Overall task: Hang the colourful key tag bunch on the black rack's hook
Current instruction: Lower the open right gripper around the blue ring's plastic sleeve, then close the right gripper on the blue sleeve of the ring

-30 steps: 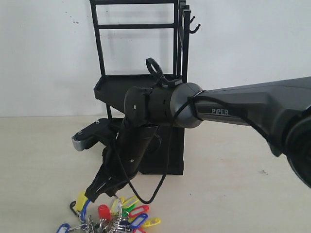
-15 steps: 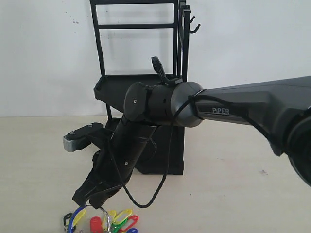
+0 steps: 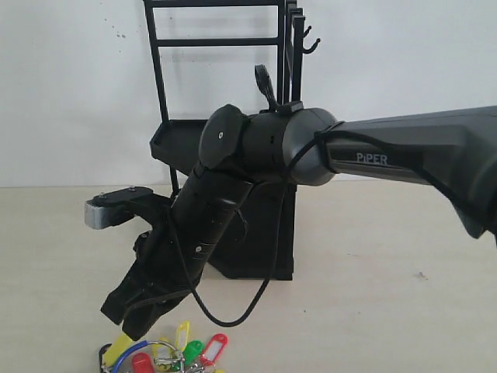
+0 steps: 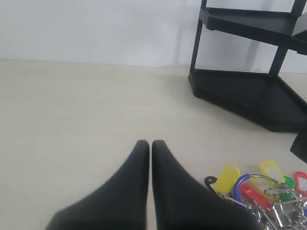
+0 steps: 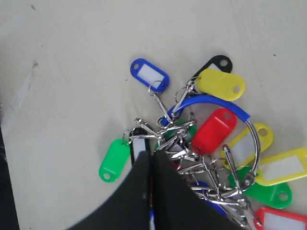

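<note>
The colourful key tag bunch (image 3: 167, 353) lies on the table at the front edge of the exterior view, below my right gripper (image 3: 124, 315). In the right wrist view that gripper (image 5: 152, 154) is shut, its tips over the bunch's silver rings (image 5: 192, 158) beside a green tag (image 5: 114, 160). I cannot tell whether anything is nipped. The blue-sleeved ring (image 5: 216, 101) curves just beyond. My left gripper (image 4: 146, 143) is shut and empty above bare table, the bunch (image 4: 254, 189) off to its side. The black rack (image 3: 233, 144) stands behind, its hook (image 3: 312, 44) high on the upright post.
The right arm (image 3: 388, 159) reaches across in front of the rack's lower tray. A black cable (image 3: 233, 315) loops down from the arm near the bunch. The rack's base (image 4: 244, 91) stands beyond the left gripper. A white wall (image 3: 78, 93) backs the beige table (image 3: 388, 295).
The right gripper has swung left and slightly up. The bunch beneath it has shifted left and its tags have rearranged.
</note>
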Available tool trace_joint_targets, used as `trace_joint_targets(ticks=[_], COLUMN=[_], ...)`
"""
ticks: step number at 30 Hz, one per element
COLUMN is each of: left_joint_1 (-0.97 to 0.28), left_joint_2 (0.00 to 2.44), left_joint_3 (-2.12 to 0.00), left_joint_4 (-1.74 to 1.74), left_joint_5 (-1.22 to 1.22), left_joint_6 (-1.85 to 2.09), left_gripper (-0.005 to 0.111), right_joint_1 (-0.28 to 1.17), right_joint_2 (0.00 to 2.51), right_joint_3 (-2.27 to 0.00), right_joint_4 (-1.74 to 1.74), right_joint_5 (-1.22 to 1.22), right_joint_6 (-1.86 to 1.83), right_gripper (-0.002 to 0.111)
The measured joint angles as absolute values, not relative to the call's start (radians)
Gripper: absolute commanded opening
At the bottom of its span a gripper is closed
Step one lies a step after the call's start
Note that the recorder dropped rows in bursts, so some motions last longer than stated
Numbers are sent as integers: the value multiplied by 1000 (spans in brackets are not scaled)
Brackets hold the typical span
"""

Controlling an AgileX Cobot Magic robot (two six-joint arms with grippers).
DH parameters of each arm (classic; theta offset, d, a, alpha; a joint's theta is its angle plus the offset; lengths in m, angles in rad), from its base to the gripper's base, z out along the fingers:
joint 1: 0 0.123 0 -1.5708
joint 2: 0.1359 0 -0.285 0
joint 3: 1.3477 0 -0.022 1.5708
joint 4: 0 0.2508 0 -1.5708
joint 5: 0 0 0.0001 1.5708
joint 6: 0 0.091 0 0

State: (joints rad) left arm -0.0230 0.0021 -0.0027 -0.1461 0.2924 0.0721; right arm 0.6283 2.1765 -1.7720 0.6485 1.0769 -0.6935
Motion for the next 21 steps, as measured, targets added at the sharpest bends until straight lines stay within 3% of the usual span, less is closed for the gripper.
trace_joint_targets(ticks=[7, 16, 21], left_joint_1=[-23, -23, -23], left_joint_2=[2, 2, 2], left_joint_3=[-3, -3, -3], left_joint_4=[-146, -146, -146], left_joint_5=[292, 292, 292], left_joint_6=[72, 72, 72], left_gripper=[4, 4, 4], right_joint_1=[628, 649, 650], right_joint_2=[2176, 2263, 2313], right_joint_3=[-1772, -1772, -1772], right_joint_4=[654, 583, 504], right_joint_5=[1053, 846, 750], right_joint_6=[-684, -702, -760], right_gripper=[2, 42, 45])
